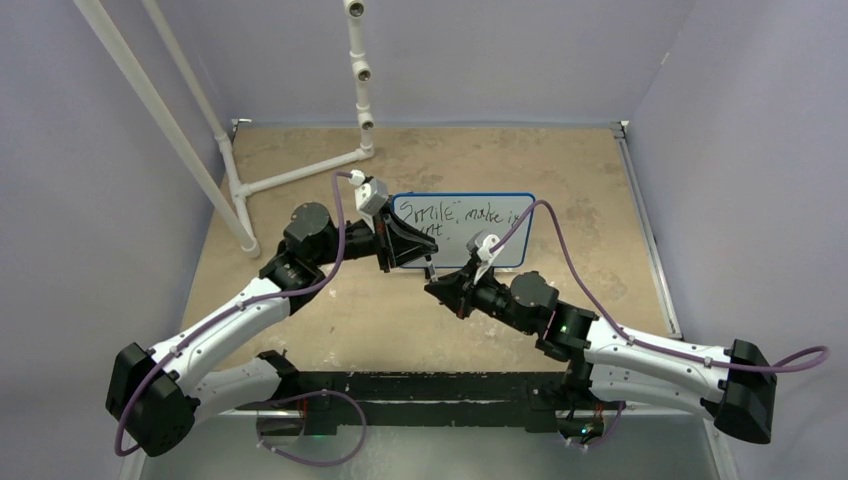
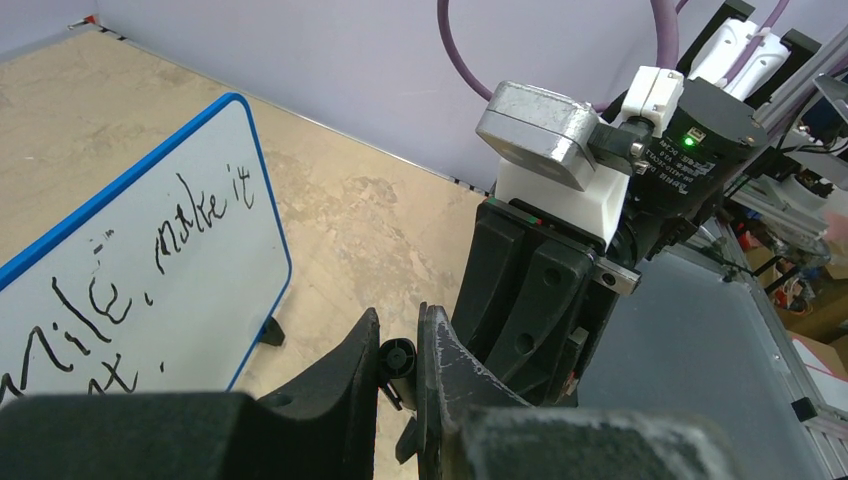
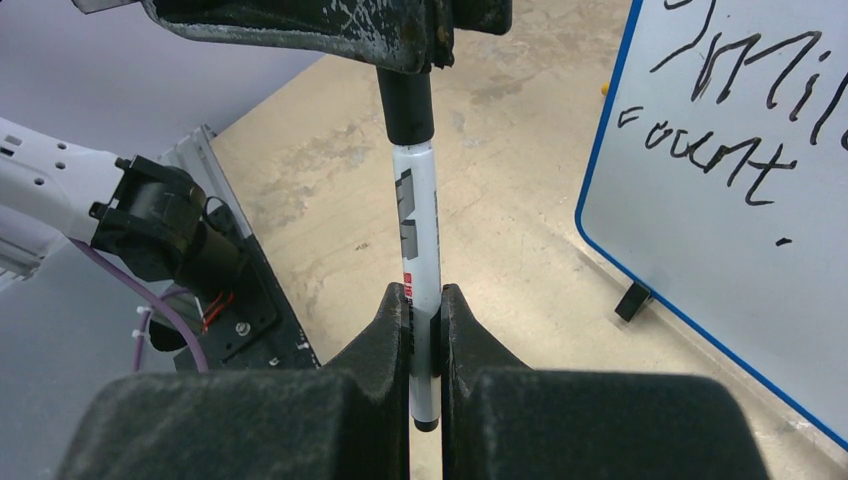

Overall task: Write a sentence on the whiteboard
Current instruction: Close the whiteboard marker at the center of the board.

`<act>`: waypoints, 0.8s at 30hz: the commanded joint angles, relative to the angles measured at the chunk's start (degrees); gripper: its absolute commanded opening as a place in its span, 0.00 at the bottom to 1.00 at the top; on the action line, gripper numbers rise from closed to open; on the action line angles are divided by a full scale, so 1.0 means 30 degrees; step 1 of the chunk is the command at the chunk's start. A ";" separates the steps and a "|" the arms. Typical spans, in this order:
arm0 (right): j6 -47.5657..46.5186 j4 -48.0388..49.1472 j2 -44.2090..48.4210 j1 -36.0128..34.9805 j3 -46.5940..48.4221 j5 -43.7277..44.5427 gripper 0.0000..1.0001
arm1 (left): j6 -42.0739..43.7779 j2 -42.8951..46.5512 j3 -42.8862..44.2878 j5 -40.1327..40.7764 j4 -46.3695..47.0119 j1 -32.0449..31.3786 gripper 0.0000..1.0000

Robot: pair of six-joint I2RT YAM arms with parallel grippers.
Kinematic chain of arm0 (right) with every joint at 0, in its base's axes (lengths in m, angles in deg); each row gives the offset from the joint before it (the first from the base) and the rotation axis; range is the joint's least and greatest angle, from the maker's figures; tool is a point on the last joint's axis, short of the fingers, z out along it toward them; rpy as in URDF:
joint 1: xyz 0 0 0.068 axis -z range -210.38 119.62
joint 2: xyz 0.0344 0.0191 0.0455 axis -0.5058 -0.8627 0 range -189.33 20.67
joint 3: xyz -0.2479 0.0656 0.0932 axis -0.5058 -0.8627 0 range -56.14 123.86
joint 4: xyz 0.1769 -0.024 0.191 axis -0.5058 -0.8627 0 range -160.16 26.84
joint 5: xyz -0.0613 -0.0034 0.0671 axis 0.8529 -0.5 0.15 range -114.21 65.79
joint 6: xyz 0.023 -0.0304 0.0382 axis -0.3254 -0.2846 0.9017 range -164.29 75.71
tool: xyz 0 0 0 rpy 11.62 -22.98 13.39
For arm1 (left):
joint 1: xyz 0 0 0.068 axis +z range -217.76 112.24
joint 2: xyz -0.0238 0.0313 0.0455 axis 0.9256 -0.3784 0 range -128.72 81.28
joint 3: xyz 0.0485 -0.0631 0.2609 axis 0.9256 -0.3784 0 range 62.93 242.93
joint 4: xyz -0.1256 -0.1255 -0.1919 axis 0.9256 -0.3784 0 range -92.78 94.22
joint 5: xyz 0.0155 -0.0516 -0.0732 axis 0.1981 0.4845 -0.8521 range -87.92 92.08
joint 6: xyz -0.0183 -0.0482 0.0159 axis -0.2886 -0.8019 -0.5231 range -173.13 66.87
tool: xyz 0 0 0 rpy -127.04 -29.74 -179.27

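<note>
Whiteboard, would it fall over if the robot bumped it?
Probably, yes. The whiteboard stands on small black feet, so a push on its face could tip it backwards. It looks thin, with a slim blue frame, so it is likely light and might slide on the table rather than stay put.

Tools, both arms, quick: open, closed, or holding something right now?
Left tool: closed on the marker cap.
Right tool: closed on the marker, gripping its white barrel.
</note>
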 commanded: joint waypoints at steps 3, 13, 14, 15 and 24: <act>0.1006 0.6263 0.1439 0.0443 0.1185 0.3378 0.00 | 0.0396 -0.0184 -0.1924 -0.1986 -0.3253 -0.0509 0.00; 0.0911 0.8066 0.1492 0.0443 0.0768 0.3984 0.00 | -0.0344 0.0089 -0.2774 -0.1627 -0.2525 -0.1102 0.00; 0.0904 0.8279 0.1520 0.0443 0.0699 0.4049 0.00 | -0.0488 0.0125 -0.2857 -0.1617 -0.2362 -0.1150 0.00; 0.0918 0.8393 0.1508 0.0429 0.0672 0.4104 0.00 | -0.0612 0.0137 -0.2926 -0.1609 -0.2229 -0.1170 0.00; 0.0513 0.9421 0.1884 0.0443 0.0392 0.4270 0.00 | -0.0749 0.0166 -0.3310 -0.1476 -0.2627 -0.1465 0.00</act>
